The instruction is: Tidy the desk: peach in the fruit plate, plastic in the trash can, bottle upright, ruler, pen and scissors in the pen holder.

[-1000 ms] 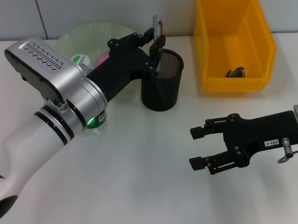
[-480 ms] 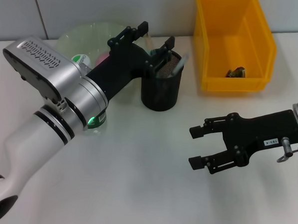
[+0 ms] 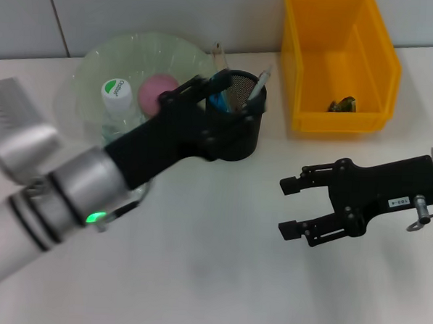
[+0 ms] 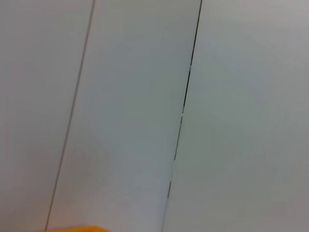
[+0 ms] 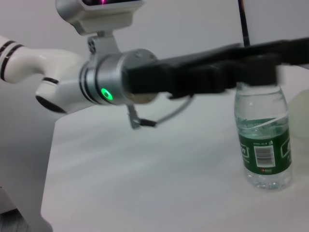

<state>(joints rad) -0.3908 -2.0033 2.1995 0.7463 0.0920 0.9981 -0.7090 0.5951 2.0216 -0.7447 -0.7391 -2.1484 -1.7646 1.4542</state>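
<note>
Stationery stands in the black mesh pen holder [image 3: 236, 127]; pink peach [image 3: 155, 92] lies in the green glass fruit plate [image 3: 98, 58], clear bottle [image 3: 116, 106] upright. Little seems left. Left end effector [image 3: 231, 97] open beside holder; right end effector [image 3: 292, 207] open above the bench [image 3: 218, 278].

The left arm [image 3: 47, 197] is silver and white with black joint rings, a green light and a black forearm. The right gripper [image 3: 290, 207] is black, with a small white label and a silver cuff.
</note>
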